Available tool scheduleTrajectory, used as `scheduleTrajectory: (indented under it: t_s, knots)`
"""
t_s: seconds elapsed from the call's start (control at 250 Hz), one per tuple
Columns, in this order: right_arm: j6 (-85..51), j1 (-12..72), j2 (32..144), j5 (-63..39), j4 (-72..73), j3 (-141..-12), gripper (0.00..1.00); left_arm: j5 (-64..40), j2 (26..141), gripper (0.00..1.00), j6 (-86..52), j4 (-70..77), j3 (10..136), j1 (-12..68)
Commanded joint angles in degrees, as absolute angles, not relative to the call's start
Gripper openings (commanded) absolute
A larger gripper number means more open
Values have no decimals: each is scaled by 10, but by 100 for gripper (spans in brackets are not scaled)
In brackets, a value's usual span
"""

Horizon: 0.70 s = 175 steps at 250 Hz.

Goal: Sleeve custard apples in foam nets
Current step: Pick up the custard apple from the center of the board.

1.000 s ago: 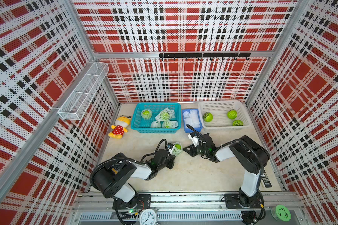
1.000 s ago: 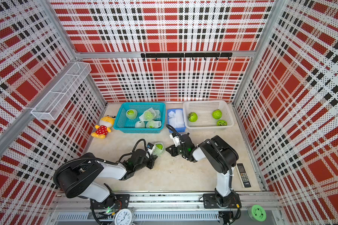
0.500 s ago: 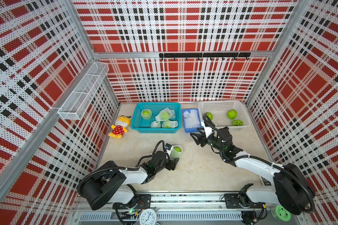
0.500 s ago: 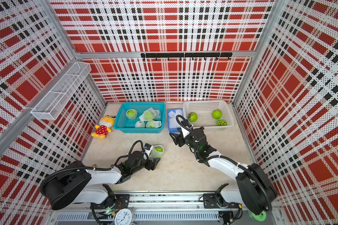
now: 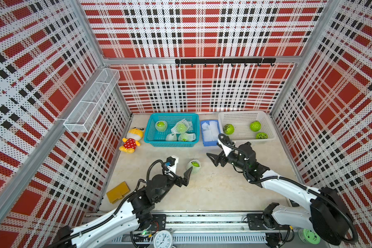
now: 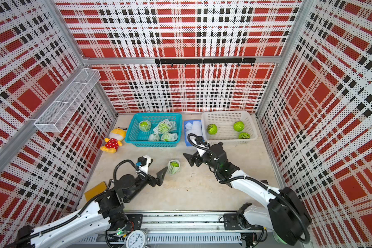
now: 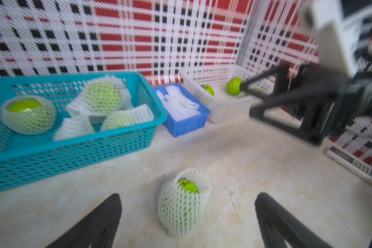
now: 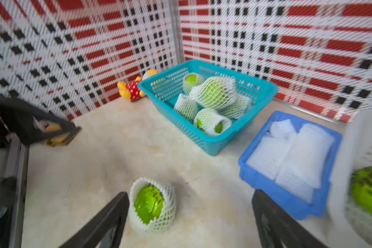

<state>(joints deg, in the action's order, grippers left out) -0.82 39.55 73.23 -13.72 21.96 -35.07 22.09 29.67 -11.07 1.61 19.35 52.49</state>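
In both top views, a custard apple (image 5: 194,165) wrapped in a foam net (image 5: 191,170) is seen on the tabletop (image 5: 213,193), just below the frame's centre, gripped by neither claw. The left gripper (image 5: 188,176) is spread open just left of it, and the right gripper (image 5: 212,159) is held open to its right. Three bare custard apples (image 5: 228,128) are seen in the white basket (image 5: 243,112) at right, with sleeved ones in the teal basket (image 5: 150,128).

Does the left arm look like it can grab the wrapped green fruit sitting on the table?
Probably yes. The netted custard apple stands alone on the table, right in front of the left gripper, whose jaws are open wide, and nothing lies between them.
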Motion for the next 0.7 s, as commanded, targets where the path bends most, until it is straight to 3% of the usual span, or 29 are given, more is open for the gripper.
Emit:
scheduleTrajectory:
  t_s: [0.0, 0.288, 0.696]
  knots:
    - [14, 437, 809, -143, 289, -353, 98, 260, 263, 100, -85, -110, 236, 497]
    - [-10, 461, 991, -145, 386, -425, 100, 199, 322, 99, -119, -147, 297, 439]
    - [-34, 482, 1089, -142, 395, -464, 92, 166, 308, 99, -117, -122, 282, 402]
